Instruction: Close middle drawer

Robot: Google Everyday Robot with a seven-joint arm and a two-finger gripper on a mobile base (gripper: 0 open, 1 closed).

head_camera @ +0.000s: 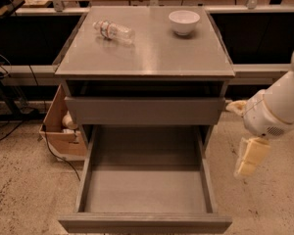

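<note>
Camera view: middle drawer (144, 223) open, lengthwise toward camera; hand (248, 158) hangs beside.

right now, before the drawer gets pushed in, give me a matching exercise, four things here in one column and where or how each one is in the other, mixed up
Things
1. middle drawer
2. plastic bottle
3. white bowl
4. gripper

Places or states
a. in the air to the right of the cabinet, apart from it
b. lying on its side on the cabinet top, left rear
c. pulled far out toward the camera
d. standing upright on the cabinet top, right rear

Pairs: 1-c, 2-b, 3-d, 4-a
</note>
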